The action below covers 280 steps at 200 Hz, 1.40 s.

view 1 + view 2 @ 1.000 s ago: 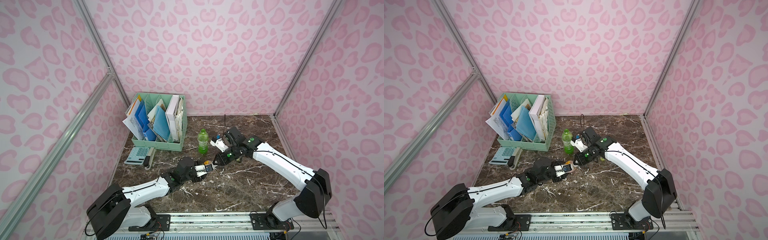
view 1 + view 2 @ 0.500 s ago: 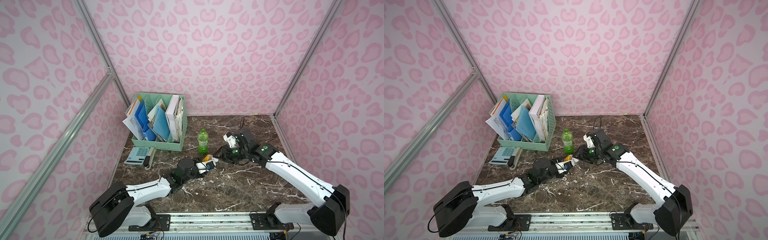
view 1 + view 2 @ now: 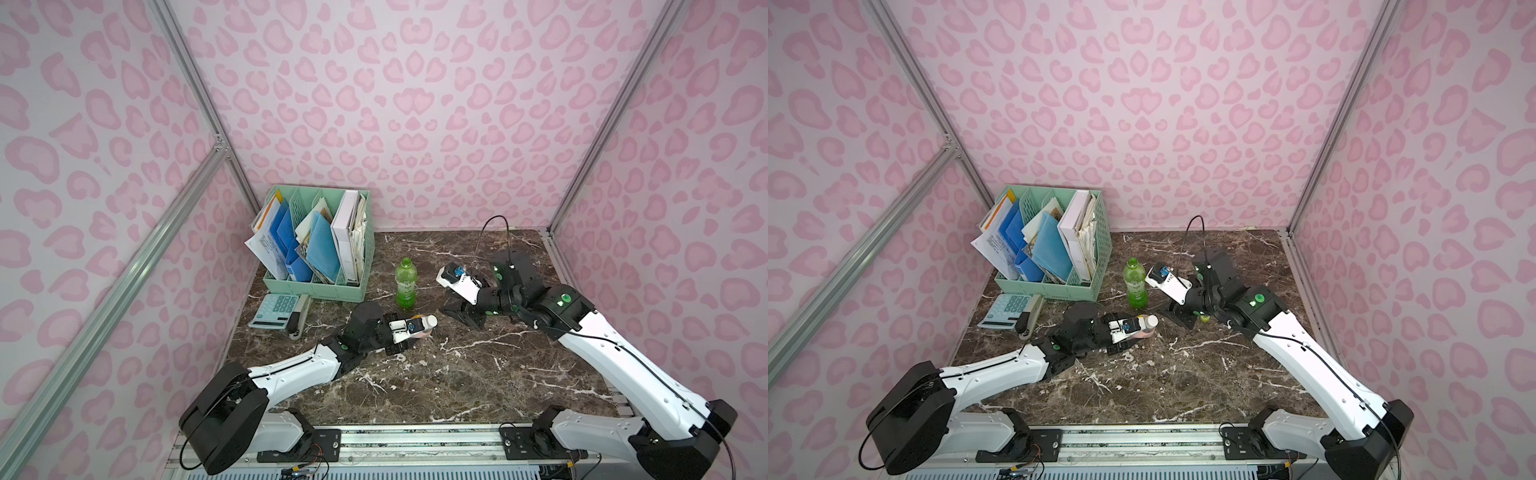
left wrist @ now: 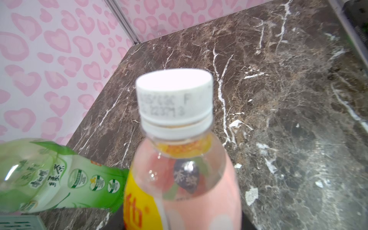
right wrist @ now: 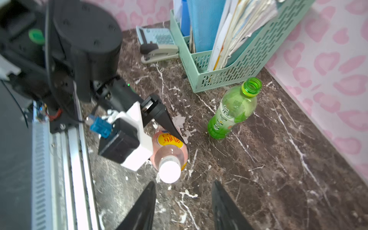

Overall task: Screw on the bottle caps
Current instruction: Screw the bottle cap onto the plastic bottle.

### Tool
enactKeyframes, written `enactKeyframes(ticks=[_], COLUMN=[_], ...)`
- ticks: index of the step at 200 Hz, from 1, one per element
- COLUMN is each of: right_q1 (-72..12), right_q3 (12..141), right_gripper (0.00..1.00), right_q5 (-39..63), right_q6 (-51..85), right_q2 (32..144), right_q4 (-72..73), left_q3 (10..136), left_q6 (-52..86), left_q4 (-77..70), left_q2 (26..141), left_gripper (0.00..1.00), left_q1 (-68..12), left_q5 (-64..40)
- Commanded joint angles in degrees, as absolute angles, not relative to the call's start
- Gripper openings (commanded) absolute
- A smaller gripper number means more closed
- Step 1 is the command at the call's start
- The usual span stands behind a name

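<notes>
White bottle cap [image 4: 174, 95] sits on the neck of the pink bottle [image 4: 185, 189], square over the white collar ring; how tightly it is threaded cannot be told. It shows as a bright disc in the right wrist view [image 5: 169, 171] and in both top views [image 3: 432, 321] [image 3: 1152, 321]. The pink bottle is tilted, cap end towards the right arm, near the middle of the tabletop [image 3: 457, 374]. The left end effector [image 3: 409, 332] is clamped on its labelled body, one black finger [image 5: 165, 121] lying across the yellow and pink label.

The green bottle [image 3: 405, 286] stands upright just behind, apart from the pink one, its mouth open with no cap on it [image 5: 233, 113]. A small yellow-green round piece, which looks like the other bottle cap [image 3: 1204, 318], lies on the tabletop under the right wrist.

The right end effector [image 5: 183, 207] is high over the tabletop, pointing at the white cap but apart from it; its two black fingers [image 5: 143, 207] are spread with nothing between them.

Farther back on the left stands a mint green file organiser [image 3: 320, 286] stuffed with blue folders and papers. In front of it lie a calculator [image 3: 276, 309] and a stapler [image 3: 299, 322], side by side
</notes>
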<state>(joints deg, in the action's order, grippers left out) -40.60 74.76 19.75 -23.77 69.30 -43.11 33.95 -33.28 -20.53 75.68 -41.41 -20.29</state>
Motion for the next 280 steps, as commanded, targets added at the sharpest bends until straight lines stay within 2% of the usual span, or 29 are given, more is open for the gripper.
enactKeyframes(ticks=[1,17,58,154,167,238,258,280], right_q1=[-42.3,-44.1,-45.0,-45.2,-45.1,-45.0,-45.6,-46.8], right_q3=[74.9,73.8,71.6,71.0,71.0,71.0,71.4,74.5], right_gripper=[0.49,0.5,0.51,0.49,0.46,0.16,0.13,0.12], right_q5=[18.2,15.9,16.8,18.1,18.9,20.3,19.3,18.7], right_q6=[-43.4,-48.7,-51.9,-52.7,-52.9,-50.9,-43.1,-26.5], right_q2=[70.1,70.3,72.2,75.6,76.0,78.0,79.4,82.6], right_q4=[-50.9,-51.4,-48.9,-44.4,-44.4,-45.5,-44.8,-45.1], left_q3=[34.7,34.9,35.1,35.2,35.2,34.7,33.6,31.5], left_q6=[-32.7,-32.8,-32.5,-32.4,-32.3,-31.7,-30.7,-30.5], left_q4=[-18.2,-18.0,-18.2,-18.0,-18.1,-19.4,-22.0,-26.4], left_q2=[76.1,76.4,76.1,75.9,76.1,75.3,74.2,73.2], left_gripper=[0.43,0.43,0.43,0.43,0.43,0.42,0.42,0.42], left_q1=[-41.2,-41.2,-41.2,-41.2,-41.2,-41.3,-41.8,-43.4], left_q5=[-25.4,-25.6,-27.1,-28.1,-27.9,-27.4,-25.0,-21.0])
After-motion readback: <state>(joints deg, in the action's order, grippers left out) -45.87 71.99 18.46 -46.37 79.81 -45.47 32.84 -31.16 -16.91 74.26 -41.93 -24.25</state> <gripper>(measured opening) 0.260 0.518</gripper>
